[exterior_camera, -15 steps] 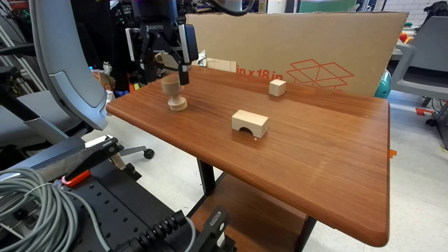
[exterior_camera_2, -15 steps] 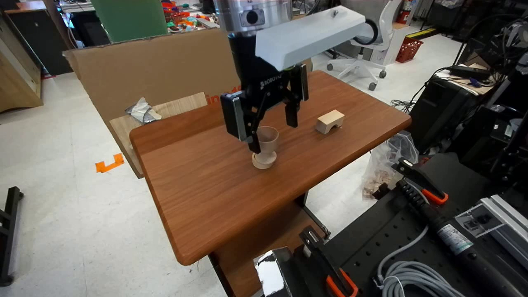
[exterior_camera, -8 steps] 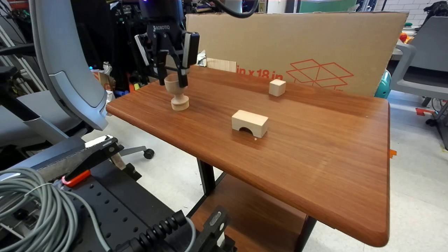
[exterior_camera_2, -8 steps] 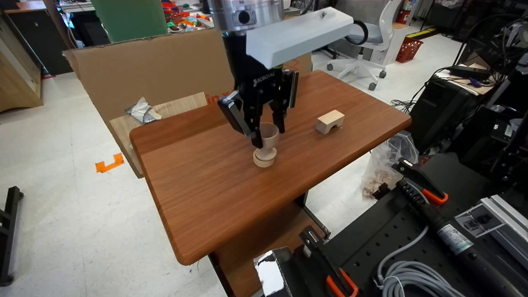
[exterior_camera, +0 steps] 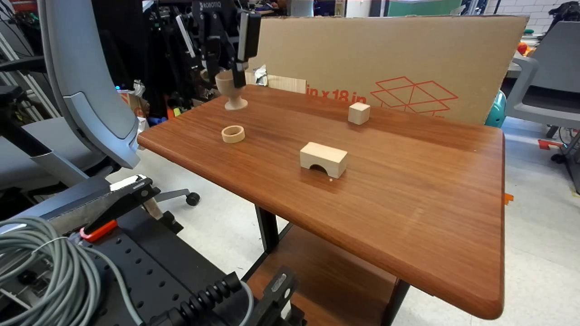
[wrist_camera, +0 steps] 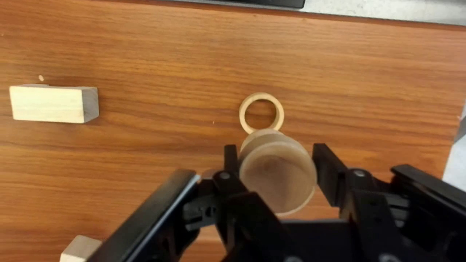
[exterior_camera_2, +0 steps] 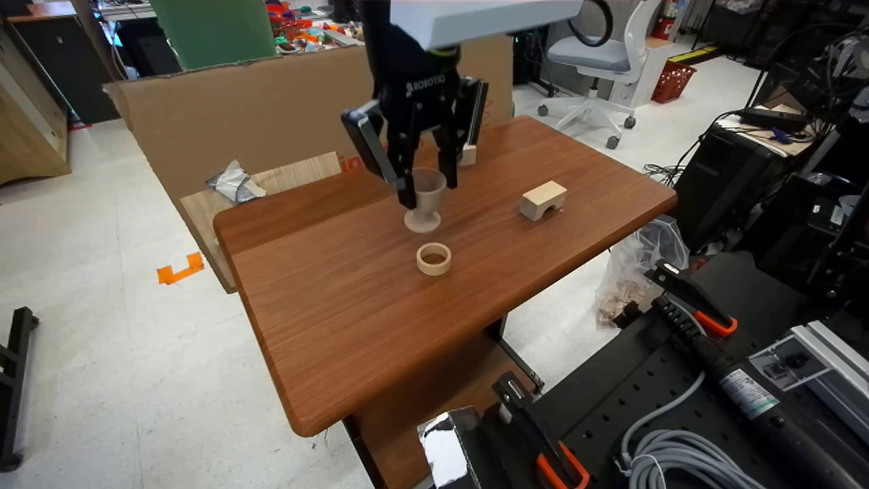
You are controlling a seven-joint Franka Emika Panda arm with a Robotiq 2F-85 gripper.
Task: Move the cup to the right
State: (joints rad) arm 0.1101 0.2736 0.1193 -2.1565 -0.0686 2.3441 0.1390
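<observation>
**The hand [exterior_camera: 226,81] holds the cup [exterior_camera: 229,88] above the desk [exterior_camera: 408,190]**

The biggest thing is the desk. It is brown and flat. Put a clock over an exterior view, with the cup in the middle. A big piece of cardboard [exterior_camera: 385,50] with red print stands behind the desk, going from about one o'clock round to three.

The hand is black and reaches down from about twelve o'clock. It is pinched in on the cup, with one finger on each side of the round bowl. In the wrist view, both fingers touch the bowl.

The cup is made of light wood. Its mouth faces up and its foot points down. It is up in the air, with its foot above the desk.

Next in size is a pale wood block [exterior_camera: 322,156] with an arch cut in it. It sits on the desk at four o'clock, well apart from the cup. A small wood cube [exterior_camera: 359,113] sits at three o'clock, well apart too.

A flat wood ring [exterior_camera: 233,138] lies on the desk at six o'clock, near the cup. In the wrist view, the cup hides a bit of its edge.

Smallest of all is a tiny pale speck [exterior_camera: 331,179] on the desk, just beside the block, between five and six o'clock from it.
</observation>
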